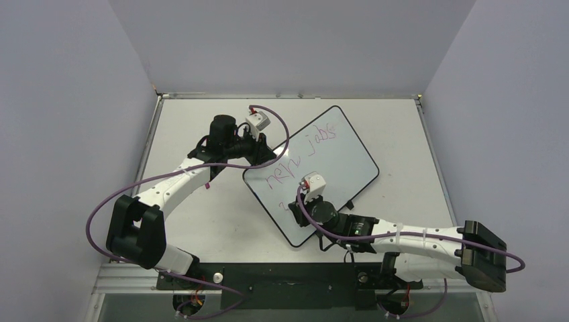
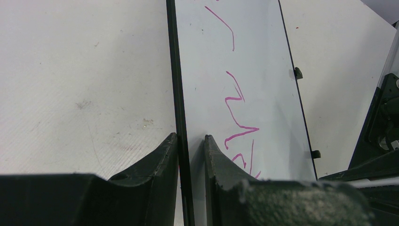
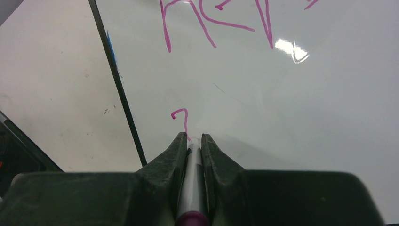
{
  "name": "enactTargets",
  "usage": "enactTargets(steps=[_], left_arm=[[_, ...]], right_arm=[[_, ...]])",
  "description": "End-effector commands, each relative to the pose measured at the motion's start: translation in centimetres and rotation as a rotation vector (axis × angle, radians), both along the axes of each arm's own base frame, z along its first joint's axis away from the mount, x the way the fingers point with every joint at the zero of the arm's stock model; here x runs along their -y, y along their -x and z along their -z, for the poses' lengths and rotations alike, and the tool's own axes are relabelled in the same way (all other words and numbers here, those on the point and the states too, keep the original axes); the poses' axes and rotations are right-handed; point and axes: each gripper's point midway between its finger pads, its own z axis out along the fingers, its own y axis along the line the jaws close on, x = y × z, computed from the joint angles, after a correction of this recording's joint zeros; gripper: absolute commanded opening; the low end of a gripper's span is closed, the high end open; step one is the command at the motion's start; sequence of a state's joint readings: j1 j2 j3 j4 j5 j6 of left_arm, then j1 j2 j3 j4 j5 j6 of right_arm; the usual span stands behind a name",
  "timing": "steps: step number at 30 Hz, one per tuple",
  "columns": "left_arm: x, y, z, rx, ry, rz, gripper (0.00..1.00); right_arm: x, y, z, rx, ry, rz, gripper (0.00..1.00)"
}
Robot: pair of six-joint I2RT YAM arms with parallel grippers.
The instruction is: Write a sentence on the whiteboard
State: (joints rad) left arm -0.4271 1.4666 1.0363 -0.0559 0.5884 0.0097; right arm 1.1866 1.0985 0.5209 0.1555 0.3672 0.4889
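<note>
Holding marker point(image 3: 193, 174) on whiteboard point(image 3: 291, 108), right end effector point(image 3: 191, 138) — sentence point(image 3: 164, 28) beyond

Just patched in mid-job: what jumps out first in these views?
The whiteboard lies askew on the table, with pink handwriting across it. The right tool is shut on a marker, tip down at a small pink hook near the board's near-left edge. The left tool pinches the board's left framed edge.

Magenta sentence point(image 2: 241, 126), white black-framed whiteboard point(image 1: 345, 168)
</note>
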Motion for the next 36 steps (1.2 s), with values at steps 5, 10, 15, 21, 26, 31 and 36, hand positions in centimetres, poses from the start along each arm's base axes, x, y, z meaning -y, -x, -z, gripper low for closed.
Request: enactTargets(steps=[5, 10, 15, 21, 26, 31, 36], left_arm=[[-0.4, -1.1, -1.1, 0.114, -0.03, -0.01, 0.0], [-0.4, -1.1, -1.1, 0.114, -0.029, -0.008, 0.0], [-0.3, -1.1, -1.1, 0.113, -0.028, -0.008, 0.0], [-0.4, -1.0, -1.2, 0.115, -0.027, -0.007, 0.0], [-0.3, -0.9, -1.3, 0.116, -0.025, -0.004, 0.0], [-0.3, -1.0, -1.3, 0.114, -0.026, -0.005, 0.0], [-0.3, -1.0, -1.3, 0.111, -0.027, -0.003, 0.0]], right_arm=[[-1.4, -1.4, -4.9, 0.09, 0.017, -0.002, 0.0], [-2.5, -1.2, -7.4, 0.112, -0.026, -0.032, 0.0], [-3.5, -1.4, -7.7, 0.114, -0.036, -0.049, 0.0], [-4.5, -1.5, -6.4, 0.094, -0.039, -0.055, 0.0], [-5.3, -1.5, -5.5, 0.076, -0.044, -0.06, 0.0], [-5.3, -1.8, -4.7, 0.066, -0.029, -0.047, 0.0], [-4.6, -1.8, -3.8, 0.059, -0.007, -0.024, 0.0]])
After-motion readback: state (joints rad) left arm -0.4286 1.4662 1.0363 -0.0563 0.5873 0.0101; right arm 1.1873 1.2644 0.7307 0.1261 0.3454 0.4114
